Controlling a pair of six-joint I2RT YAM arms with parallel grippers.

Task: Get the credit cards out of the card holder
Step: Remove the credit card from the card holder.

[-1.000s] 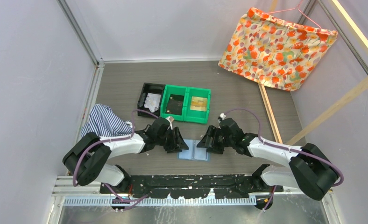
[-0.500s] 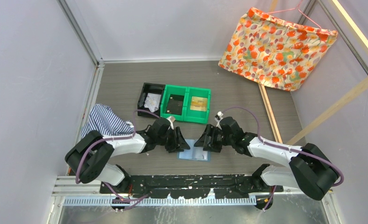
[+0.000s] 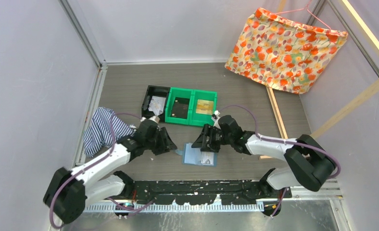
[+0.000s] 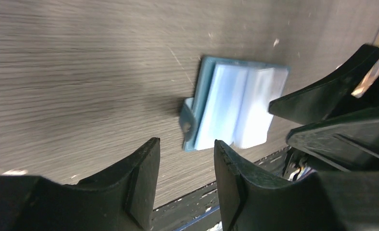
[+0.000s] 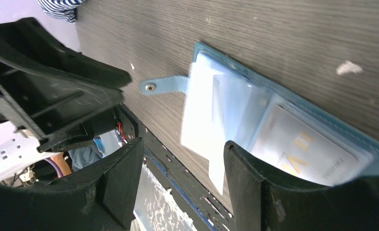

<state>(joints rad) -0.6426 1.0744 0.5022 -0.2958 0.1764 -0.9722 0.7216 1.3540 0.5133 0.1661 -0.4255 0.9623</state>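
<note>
The card holder (image 3: 199,156) lies open on the table near the front edge, teal outside and pale blue inside, its closing tab (image 5: 163,85) pointing left. A whitish credit card (image 5: 303,144) with yellow marks sits inside a clear sleeve on its right half. No dark card shows in the holder. My right gripper (image 3: 200,142) hovers open just over the holder's far edge, and its fingers (image 5: 247,173) straddle the loose sleeves without holding them. My left gripper (image 3: 172,144) stands open and empty to the left of the holder (image 4: 235,108), apart from it.
Two joined green bins (image 3: 191,107) and a black bin (image 3: 155,102) stand behind the holder. A striped cloth (image 3: 103,129) lies at the left wall. A floral cloth (image 3: 284,48) hangs at the back right, beside a slanted wooden frame (image 3: 351,103).
My left arm has drawn back to the left, away from the holder. My right gripper has moved left and now reaches over the holder's far edge. The holder stays open.
</note>
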